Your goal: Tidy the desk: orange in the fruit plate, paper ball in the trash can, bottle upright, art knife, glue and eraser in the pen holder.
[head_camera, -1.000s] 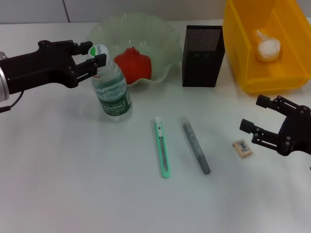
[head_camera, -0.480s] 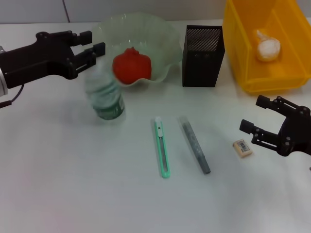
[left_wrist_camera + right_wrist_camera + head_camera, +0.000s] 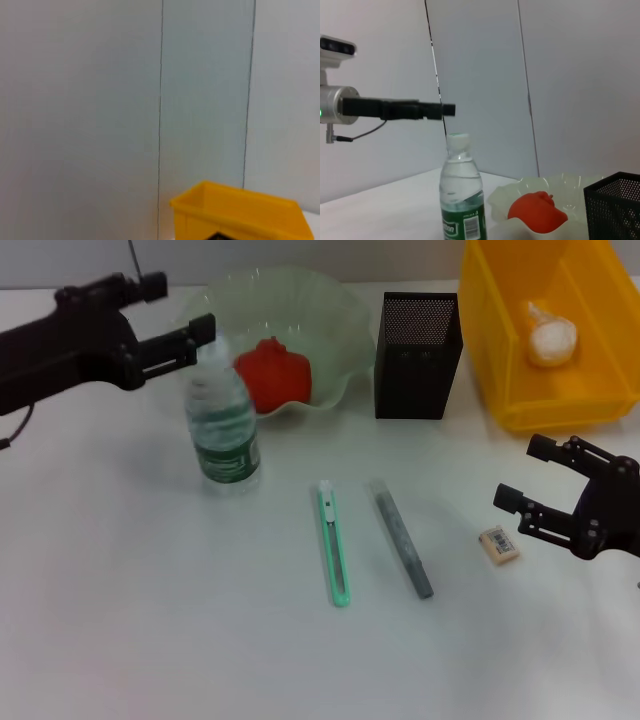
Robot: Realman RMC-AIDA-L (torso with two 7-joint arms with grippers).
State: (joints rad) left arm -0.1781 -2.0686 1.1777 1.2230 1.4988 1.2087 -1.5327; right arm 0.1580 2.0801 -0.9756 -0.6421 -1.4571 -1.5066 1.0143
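The bottle (image 3: 222, 430) stands upright on the table, free of both grippers; it also shows as the bottle (image 3: 462, 200) in the right wrist view. My left gripper (image 3: 180, 312) hangs open above and just behind its cap, not touching it. The orange (image 3: 272, 372) lies in the pale green fruit plate (image 3: 340, 310). The paper ball (image 3: 552, 335) sits in the yellow trash can (image 3: 560, 408). The green art knife (image 3: 334, 542) and grey glue stick (image 3: 401, 537) lie side by side at the centre. The eraser (image 3: 499, 544) lies just left of my open right gripper (image 3: 518, 473).
The black mesh pen holder (image 3: 418, 355) stands between the plate and the trash can. The left wrist view shows only a wall and the yellow trash can (image 3: 240, 212). White table surface spreads in front of the knife and glue.
My left gripper has let go of the bottle's cap and risen straight up. The bottle wobbled and now stands upright. The right arm has not moved.
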